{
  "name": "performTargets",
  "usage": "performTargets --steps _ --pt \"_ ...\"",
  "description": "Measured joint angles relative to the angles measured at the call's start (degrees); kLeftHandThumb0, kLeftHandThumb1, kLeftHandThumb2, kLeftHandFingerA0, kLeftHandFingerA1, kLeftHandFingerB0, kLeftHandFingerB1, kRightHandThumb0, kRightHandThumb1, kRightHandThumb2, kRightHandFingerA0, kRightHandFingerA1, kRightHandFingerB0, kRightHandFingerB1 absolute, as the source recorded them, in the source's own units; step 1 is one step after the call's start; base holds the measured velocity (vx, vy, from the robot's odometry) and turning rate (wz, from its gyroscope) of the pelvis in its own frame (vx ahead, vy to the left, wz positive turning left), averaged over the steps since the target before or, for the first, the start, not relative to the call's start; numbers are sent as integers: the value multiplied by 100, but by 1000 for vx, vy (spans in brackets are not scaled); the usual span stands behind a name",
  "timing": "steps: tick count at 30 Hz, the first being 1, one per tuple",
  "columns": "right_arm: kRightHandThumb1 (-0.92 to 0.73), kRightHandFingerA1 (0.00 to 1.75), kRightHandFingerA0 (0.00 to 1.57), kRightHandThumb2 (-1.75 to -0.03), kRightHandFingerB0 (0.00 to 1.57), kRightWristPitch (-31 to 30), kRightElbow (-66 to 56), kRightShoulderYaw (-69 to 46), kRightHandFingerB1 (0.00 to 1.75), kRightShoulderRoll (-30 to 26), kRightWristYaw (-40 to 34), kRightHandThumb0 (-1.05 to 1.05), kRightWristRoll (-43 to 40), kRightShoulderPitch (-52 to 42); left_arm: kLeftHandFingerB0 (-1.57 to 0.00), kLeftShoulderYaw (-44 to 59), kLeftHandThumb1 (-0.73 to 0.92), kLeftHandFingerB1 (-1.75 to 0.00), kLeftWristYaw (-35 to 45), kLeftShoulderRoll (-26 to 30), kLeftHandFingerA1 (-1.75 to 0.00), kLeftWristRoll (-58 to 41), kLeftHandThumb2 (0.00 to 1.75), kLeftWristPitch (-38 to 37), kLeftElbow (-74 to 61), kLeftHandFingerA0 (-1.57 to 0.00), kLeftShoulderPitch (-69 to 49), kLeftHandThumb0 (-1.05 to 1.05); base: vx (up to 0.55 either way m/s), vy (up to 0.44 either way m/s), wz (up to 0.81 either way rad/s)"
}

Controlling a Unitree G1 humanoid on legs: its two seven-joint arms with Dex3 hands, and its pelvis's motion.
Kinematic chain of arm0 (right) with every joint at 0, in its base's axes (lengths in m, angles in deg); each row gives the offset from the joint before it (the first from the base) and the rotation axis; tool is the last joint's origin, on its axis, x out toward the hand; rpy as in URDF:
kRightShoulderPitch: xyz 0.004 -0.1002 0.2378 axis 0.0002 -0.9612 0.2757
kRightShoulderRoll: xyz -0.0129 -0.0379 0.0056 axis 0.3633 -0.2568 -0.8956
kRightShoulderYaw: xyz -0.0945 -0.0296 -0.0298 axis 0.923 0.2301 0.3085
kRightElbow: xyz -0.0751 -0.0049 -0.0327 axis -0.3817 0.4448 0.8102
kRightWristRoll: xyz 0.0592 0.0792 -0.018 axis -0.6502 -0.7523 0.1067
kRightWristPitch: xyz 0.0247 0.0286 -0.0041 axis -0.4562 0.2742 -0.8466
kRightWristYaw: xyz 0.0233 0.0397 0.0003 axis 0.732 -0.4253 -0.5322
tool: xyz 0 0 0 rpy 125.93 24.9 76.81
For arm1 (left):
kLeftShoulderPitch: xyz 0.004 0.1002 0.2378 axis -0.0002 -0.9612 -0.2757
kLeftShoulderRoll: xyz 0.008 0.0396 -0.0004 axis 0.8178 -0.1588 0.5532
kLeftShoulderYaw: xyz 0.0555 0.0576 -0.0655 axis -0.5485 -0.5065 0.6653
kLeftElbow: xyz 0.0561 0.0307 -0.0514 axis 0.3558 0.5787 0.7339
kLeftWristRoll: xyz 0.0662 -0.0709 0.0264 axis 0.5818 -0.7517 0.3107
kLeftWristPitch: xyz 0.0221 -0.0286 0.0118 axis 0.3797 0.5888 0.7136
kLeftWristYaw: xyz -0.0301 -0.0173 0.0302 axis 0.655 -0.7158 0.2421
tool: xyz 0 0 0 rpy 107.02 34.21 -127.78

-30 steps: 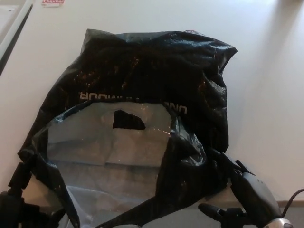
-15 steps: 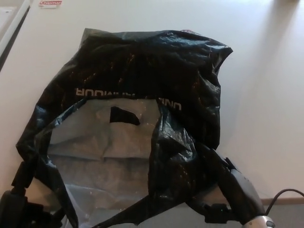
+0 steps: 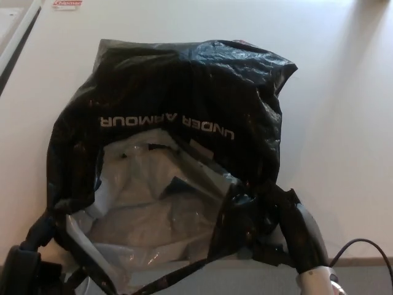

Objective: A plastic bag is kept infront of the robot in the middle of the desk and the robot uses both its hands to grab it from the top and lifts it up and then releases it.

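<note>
Two hands in our sight: both sit low at the near edge, one at each lower corner of the plastic bag (image 3: 184, 104).
Left hand (image 3: 24, 267): we see it at the bottom left corner, black against black plastic; it touches the bag's left rim, yet we cannot tell whether its fingers are clamped or apart.
Plastic bag: we find it in the middle of the white desk (image 3: 344, 123), between the two hands; its mouth faces us and gapes, showing a pale crumpled lining (image 3: 153, 196).
Lettering (image 3: 167, 123): we read white print, upside down, across the black panel above the mouth.
Right hand (image 3: 295, 230): we see it at the bottom right, pressed into the folded right rim; the plastic bunches over its fingers, so it appears to be grasping that edge.
Cable (image 3: 368, 249): we note a thin dark loop just right of the right wrist.
Label (image 3: 66, 3): we spot a small red and white tag at the desk's far left, well apart from the bag.
</note>
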State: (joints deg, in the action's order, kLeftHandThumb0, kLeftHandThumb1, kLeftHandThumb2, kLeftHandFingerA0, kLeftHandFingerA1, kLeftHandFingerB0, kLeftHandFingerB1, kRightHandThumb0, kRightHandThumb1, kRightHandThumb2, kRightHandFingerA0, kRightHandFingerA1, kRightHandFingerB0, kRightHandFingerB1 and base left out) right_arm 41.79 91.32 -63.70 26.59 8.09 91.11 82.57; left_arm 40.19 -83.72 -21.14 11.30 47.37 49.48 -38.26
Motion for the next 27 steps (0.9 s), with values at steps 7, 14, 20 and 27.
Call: performTargets --steps 7,14,20,27 --pt "-69 165 55 -53 41 119 12 11 147 158 -96 -35 -102 -22 -34 -57 64 -175 350 0 -175 -187 54 42 -110 -55 -34 -29 0 0 0" --pt "-69 164 53 -53 39 158 -153 91 144 206 -100 -35 -151 -190 -40 -255 67 -175 620 -96 -175 -312 51 125 -670 -59 -275 -30 0 0 0" --pt "-70 165 50 -51 35 169 -503 131 147 256 -59 -36 -229 -443 -50 -488 67 -175 799 -178 -175 -396 56 162 -1460 -73 -606 -32 0 0 0" --pt "-72 166 51 -51 36 32 -1764 372 144 290 327 -28 -381 -1038 -81 -890 51 -132 934 -418 -150 -442 77 267 -3060 -111 -973 -49 0 0 0"
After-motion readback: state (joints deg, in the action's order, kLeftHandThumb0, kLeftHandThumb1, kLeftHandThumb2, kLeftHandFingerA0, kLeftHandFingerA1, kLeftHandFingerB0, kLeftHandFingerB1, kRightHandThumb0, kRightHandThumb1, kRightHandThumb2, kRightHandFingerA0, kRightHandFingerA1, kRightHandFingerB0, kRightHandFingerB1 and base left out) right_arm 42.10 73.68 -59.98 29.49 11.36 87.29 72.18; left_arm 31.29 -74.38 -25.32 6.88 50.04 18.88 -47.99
